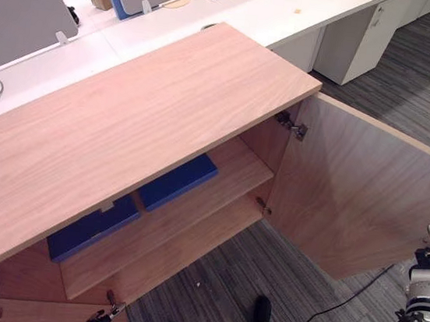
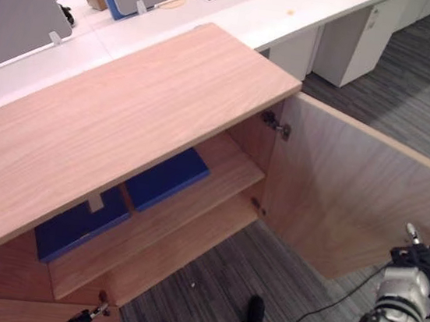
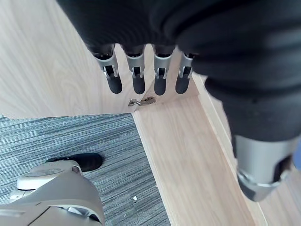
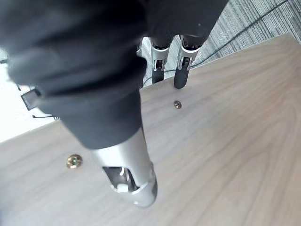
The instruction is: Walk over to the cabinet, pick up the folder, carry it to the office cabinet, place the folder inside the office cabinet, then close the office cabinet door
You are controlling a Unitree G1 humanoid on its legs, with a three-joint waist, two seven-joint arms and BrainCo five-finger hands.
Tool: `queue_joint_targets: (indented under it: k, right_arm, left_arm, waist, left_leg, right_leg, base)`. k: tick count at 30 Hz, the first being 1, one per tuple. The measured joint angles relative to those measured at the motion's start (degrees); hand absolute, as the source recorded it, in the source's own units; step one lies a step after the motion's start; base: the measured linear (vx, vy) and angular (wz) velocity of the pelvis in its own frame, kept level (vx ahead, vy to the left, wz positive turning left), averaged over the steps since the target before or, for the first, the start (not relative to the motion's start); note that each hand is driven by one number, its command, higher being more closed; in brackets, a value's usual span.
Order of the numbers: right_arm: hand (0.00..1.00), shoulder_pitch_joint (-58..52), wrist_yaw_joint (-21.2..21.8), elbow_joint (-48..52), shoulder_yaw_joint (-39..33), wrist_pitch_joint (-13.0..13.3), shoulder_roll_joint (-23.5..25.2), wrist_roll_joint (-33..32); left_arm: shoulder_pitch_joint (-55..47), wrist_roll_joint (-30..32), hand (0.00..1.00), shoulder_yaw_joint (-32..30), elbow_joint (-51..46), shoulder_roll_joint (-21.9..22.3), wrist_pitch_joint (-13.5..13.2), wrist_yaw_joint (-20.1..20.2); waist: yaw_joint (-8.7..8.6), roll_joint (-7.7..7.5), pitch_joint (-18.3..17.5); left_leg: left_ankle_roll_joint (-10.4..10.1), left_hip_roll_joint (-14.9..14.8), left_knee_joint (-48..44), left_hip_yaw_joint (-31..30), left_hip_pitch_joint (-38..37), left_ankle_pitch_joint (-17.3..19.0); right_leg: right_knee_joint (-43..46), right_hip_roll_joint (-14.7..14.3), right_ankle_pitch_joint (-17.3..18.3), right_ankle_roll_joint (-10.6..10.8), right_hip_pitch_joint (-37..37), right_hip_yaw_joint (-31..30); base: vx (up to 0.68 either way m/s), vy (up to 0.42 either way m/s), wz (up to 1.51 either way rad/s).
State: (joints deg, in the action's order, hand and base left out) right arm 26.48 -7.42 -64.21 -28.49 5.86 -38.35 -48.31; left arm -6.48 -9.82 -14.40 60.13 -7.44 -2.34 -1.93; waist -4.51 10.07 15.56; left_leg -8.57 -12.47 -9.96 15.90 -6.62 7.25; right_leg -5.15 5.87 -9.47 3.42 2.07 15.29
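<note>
Left eye view gave us the office cabinet [image 1: 117,125] from above, its right door [image 1: 360,194] swung wide open over the grey carpet [image 1: 217,275]. On the upper shelf [image 1: 241,168] inside lay a blue folder [image 1: 177,181], flat. Just beside it to the left was a second blue folder [image 1: 87,230], partly under the cabinet's top. Both hands were empty. In its wrist view the left hand [image 3: 157,75] hung with fingers straight and apart from the thumb, above the cabinet's bottom board [image 3: 188,160]. The right hand [image 4: 182,56] was at the open door's outer edge, fingers straight with their dark tips at that edge. Its thumb [image 4: 127,174] stretched over the door's inner face, and we could not tell whether it touched the wood. White desks [image 1: 249,12] stood behind the cabinet.
</note>
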Motion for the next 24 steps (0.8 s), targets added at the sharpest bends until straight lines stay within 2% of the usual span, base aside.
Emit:
queue_joint_targets:
  k: [3, 5, 7, 9, 10, 11, 12, 13, 14, 15, 16, 17, 18, 19, 21, 24]
  right_arm:
    - [0.00, -0.1, 1.3, 0.6, 12.5, -1.2, -2.4, 2.6]
    - [0.00, -1.4, 3.7, 5.2, 27.9, -4.7, -7.2, 5.7]
    - [0.00, -2.6, 6.1, 9.6, 37.5, -7.4, -11.8, 6.8]
    - [0.00, -5.7, 11.6, 22.8, 52.7, -11.6, -22.9, 8.2]
    - [0.00, -6.3, 13.5, 26.4, 56.1, -12.2, -25.9, 8.9]
    - [0.00, -6.5, 18.6, 34.1, 62.5, -13.7, -31.6, 9.9]
    - [0.00, -6.9, 22.6, 40.5, 67.0, -14.7, -35.9, 11.5]
    - [0.00, -7.6, 26.2, 47.0, 70.5, -15.0, -39.0, 12.1]
    - [0.00, -8.6, 31.4, 53.7, 72.4, -15.0, -39.7, 13.2]
    - [0.00, -10.2, 35.2, 61.2, 73.6, -15.0, -39.8, 13.6]
    - [0.00, -11.2, 37.0, 64.9, 73.6, -14.7, -39.6, 13.6]
    - [0.00, -12.4, 41.3, 72.9, 73.6, -12.9, -39.4, 13.4]
    - [0.00, -12.6, 44.7, 77.9, 73.6, -11.1, -36.5, 13.4]
    - [0.00, -12.9, 45.6, 79.9, 73.7, -10.4, -35.0, 13.4]
    - [0.00, -12.5, 47.4, 85.9, 73.4, -7.3, -34.3, 13.5]
    - [0.00, -12.8, 47.4, 87.5, 73.4, -6.1, -34.4, 13.5]
  left_arm:
    - [0.1, 0.1, 0.00, 0.6, 0.0, -0.5, 0.0, 1.0]
    - [0.8, 0.8, 0.00, 1.6, 0.0, -1.6, 0.0, 2.3]
    - [1.4, 1.7, 0.00, 1.7, 0.0, -2.6, -0.2, 2.9]
    - [2.1, 3.4, 0.00, 1.6, 0.3, -3.5, -0.7, 3.8]
    - [2.5, 3.6, 0.00, 1.5, 0.6, -3.6, -0.8, 3.9]
    - [3.4, 4.2, 0.00, 1.5, 1.3, -3.7, -1.1, 4.3]
    - [3.8, 5.0, 0.00, 1.6, 1.3, -3.5, -1.5, 4.6]
    - [4.1, 5.3, 0.00, 1.5, 1.1, -4.0, -2.5, 4.9]
    - [4.9, 5.6, 0.00, 0.9, 1.6, -4.6, -2.8, 5.1]
    - [5.6, 5.7, 0.00, 0.9, 2.2, -4.2, -2.8, 5.5]
    - [5.9, 5.9, 0.00, 0.9, 2.4, -3.3, -2.8, 5.5]
    - [6.2, 6.6, 0.00, 0.5, 1.9, -2.3, -3.3, 5.9]
    - [7.3, 7.5, 0.00, 0.1, 2.6, -1.4, -2.9, 6.0]
    - [7.3, 7.8, 0.00, 0.2, 2.6, -0.9, -2.7, 6.1]
    - [6.5, 8.1, 0.00, -0.3, 2.3, -0.4, -2.7, 6.1]
    - [4.2, 8.1, 0.00, -1.6, 2.4, -0.9, -2.5, 6.0]
  waist:
    - [-1.45, 0.31, 0.1]
    - [-2.20, 0.33, 0.1]
    - [-2.39, 0.33, 0.1]
    - [-2.78, 0.31, 0.1]
    - [-3.01, 0.22, 0.1]
    - [-3.42, -0.05, 0.0]
    - [-3.42, 0.63, -0.2]
    - [-3.18, 0.62, -0.3]
    - [-3.61, 0.00, -0.3]
    - [-3.45, -0.34, -0.7]
    - [-3.07, 0.54, -1.2]
    - [-1.94, 1.22, -0.9]
    - [-1.84, 1.75, 0.1]
    - [-1.65, 1.44, 0.2]
    - [-0.30, 1.29, -0.2]
    - [0.12, 0.05, -1.8]
  left_leg:
    - [-0.4, -0.6, 0.4, 0.6, -0.4, -0.1]
    - [-1.3, -1.5, 0.4, 2.1, -0.4, -0.5]
    - [-1.5, -2.2, -0.2, 2.3, -0.4, -0.6]
    - [-1.4, -2.9, -2.0, 2.3, 0.1, -1.0]
    - [-1.2, -3.1, -2.7, 2.3, 0.2, -1.1]
    - [-0.7, -3.4, -4.1, 2.4, 0.6, -2.0]
    - [-0.4, -5.0, -4.6, 2.3, 1.1, -3.0]
    - [-1.5, -6.3, -6.0, 1.1, 1.9, -2.2]
    - [-1.9, -7.8, -7.6, 0.4, 2.8, -1.7]
    - [0.1, -8.2, -7.0, 0.3, 3.7, -3.1]
    - [1.6, -9.4, -5.9, 0.4, 4.5, -4.3]
    - [-0.4, -10.5, -6.9, -0.5, 5.7, -3.9]
    - [-1.4, -11.2, -7.4, -1.3, 5.5, -3.2]
    - [-1.1, -11.1, -7.3, -1.3, 5.8, -3.6]
    - [-0.4, -9.8, -4.8, -1.0, 5.6, -4.5]
    - [-0.5, -9.1, -1.3, -0.2, 5.3, -4.9]
  right_leg:
    - [0.0, -0.7, 0.0, 0.0, -0.3, -0.6]
    - [0.0, -1.7, -0.1, -0.2, -1.3, -2.1]
    - [0.0, -2.5, -0.2, -0.4, -2.0, -3.2]
    - [0.0, -3.7, -0.6, -0.9, -3.2, -5.3]
    - [0.0, -3.8, -0.6, -0.9, -3.2, -5.7]
    - [0.0, -3.9, 0.1, -0.7, -3.2, -6.1]
    - [1.7, -4.9, 1.2, -0.8, -4.0, -5.7]
    - [9.3, -5.4, 3.3, -4.2, -8.1, -6.1]
    - [10.7, -6.7, 5.8, -4.0, -8.5, -5.7]
    - [6.1, -7.7, 6.0, -3.3, -7.0, -5.4]
    - [5.2, -8.5, 6.1, -2.6, -6.7, -4.9]
    - [19.6, -8.4, 10.9, -7.3, -11.3, -5.0]
    - [19.5, -8.6, 13.7, -5.5, -9.6, -4.7]
    - [17.7, -8.7, 12.9, -6.0, -8.7, -4.2]
    - [15.2, -8.7, 11.9, -5.6, -8.0, -4.1]
    - [12.7, -9.4, 10.5, -5.4, -8.1, -4.0]
  base:
    - [0.01, 0.008, -0.17]
    - [0.01, -0.002, -0.36]
    - [0.01, -0.016, -0.45]
    - [0.01, -0.040, -0.66]
    - [0.00, -0.044, -0.51]
    - [0.01, -0.081, -0.37]
    - [0.01, -0.081, -0.38]
    - [-0.02, -0.064, -0.19]
    - [-0.05, -0.086, -0.06]
    - [-0.06, -0.118, 0.06]
    - [0.05, -0.226, -0.01]
    - [0.11, -0.221, 0.20]
    - [0.11, -0.206, 0.33]
    - [0.01, -0.149, 0.43]
    - [-0.04, -0.083, 0.23]
    - [0.01, 0.000, 0.13]
